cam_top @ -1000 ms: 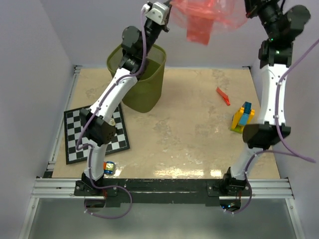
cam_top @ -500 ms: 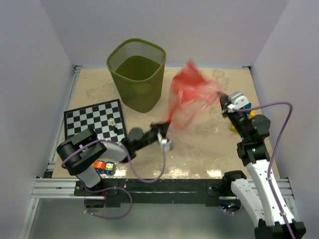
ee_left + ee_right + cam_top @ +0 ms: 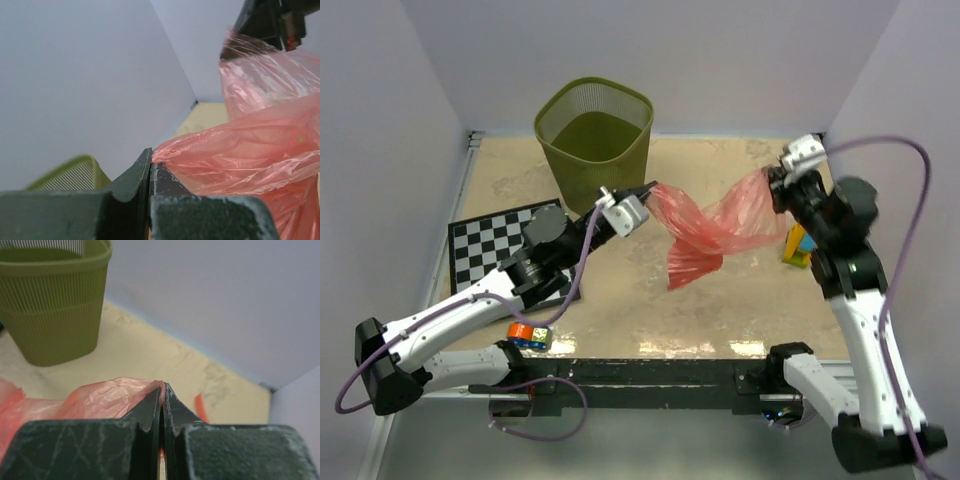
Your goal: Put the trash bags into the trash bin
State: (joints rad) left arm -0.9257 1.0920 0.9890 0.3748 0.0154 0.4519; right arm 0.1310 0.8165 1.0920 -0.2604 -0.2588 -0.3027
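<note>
Trash bag strung out mid-air
Left gripper and right gripper clamp its ends; only right wrist view catches a second red strip.

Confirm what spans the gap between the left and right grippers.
A crinkly translucent red-pink plastic bag, pinched by left gripper and right gripper; top view.

Left arm and right arm were white link shells with black joint housings and black bases. One lilac cable ran loose along each. Left hand and right hand had dark wedge fingers, faces scuffed whitish.
</note>
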